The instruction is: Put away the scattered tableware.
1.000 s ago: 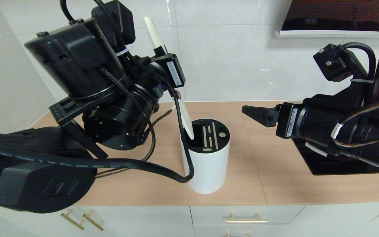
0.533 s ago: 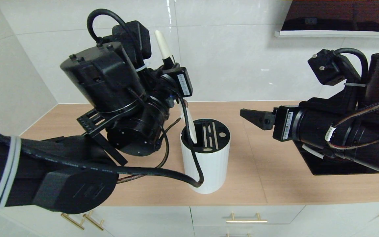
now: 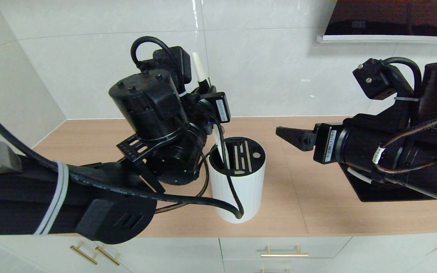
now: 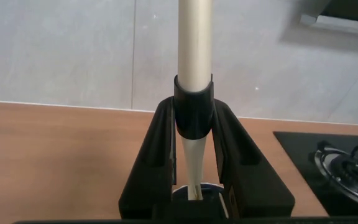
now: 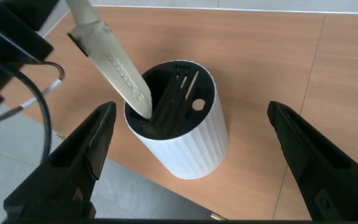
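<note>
L pincer (image 4: 193, 127) clamps knife (image 5: 114, 65), tip in white holder (image 5: 191, 152); blade print illegible.

Left arm raised, wrist tipped down, left gripper (image 4: 194, 124) clamped on knife (image 4: 194, 37) handle. Right arm extended level, right gripper (image 5: 191, 112) jaws spread wide.

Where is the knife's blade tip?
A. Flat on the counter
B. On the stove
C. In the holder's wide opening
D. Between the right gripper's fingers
C: the knife, held by its handle in the left gripper, slants down with its tip inside the wide opening of the holder, beside the narrow slots.
</note>
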